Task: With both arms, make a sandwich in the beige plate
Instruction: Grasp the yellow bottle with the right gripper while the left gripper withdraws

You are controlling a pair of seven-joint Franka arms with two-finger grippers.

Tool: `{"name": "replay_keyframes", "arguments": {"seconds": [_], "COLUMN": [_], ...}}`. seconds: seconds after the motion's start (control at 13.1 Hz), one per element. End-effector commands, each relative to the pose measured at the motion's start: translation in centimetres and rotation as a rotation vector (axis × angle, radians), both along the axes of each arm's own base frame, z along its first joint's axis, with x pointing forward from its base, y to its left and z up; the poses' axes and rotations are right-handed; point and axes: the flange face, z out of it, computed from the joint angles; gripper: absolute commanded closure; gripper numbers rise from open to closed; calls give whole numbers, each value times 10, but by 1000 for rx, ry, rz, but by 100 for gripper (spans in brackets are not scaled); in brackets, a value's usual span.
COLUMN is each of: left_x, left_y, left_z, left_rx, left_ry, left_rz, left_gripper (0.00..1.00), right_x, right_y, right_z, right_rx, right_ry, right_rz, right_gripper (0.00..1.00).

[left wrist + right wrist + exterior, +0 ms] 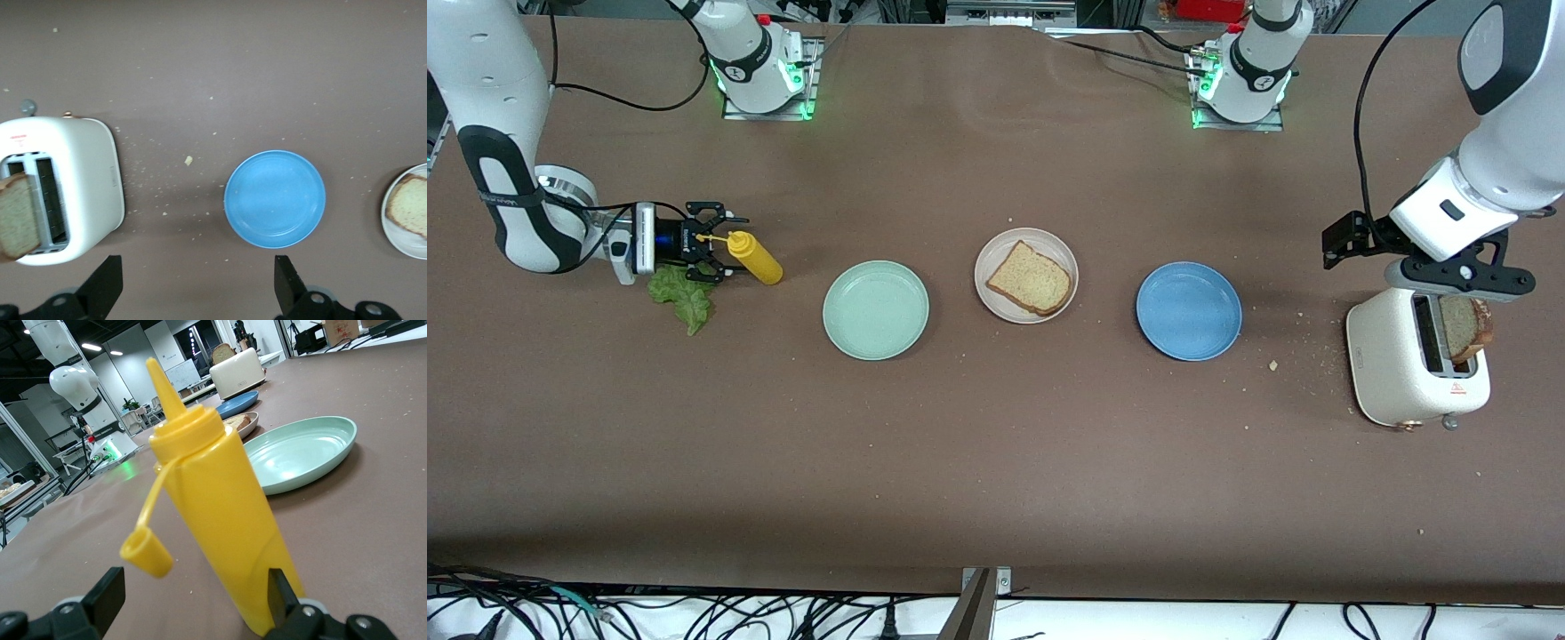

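Mustard bottle (pixel 754 257) between spread right end effector (pixel 719 242), left end effector (pixel 197 283) spread above toaster (pixel 1414 364).

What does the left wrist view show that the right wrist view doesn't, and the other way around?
Only the left wrist view: the left gripper, open, up over the bare table between the toaster and the blue plate, and crumbs.
Only the right wrist view: the right gripper, open around the yellow squeeze bottle, and the mint-green plate.
Both: the white toaster with a bread slice sticking out, the blue plate, and the beige plate holding bread.
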Motion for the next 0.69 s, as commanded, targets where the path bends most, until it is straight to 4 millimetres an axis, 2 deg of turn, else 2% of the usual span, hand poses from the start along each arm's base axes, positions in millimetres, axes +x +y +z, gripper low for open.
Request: {"name": "replay_keyframes", "arguments": {"seconds": [0.0,0.08,0.46,0.61], "left_x": [-12,-11,-11,-11], "left_y": [0,-2,-9,-13], "left_z": [5,7,11,10], "left_rx": [36,34,-24,-24], "left_ry": [0,11,17,20], "left_rz": [6,2,4,4], "left_gripper": [0,0,0,0], "right_x": [8,8,8,15], "right_y": [12,15,10,9], "right_z": [-2,-5,-4,0], "right_rx": [32,36,47,44], "right_ry": [-35,-37,-40,-58], "right_rz": [-15,-10,-22,-16], "right_gripper": [19,23,19,18]}}
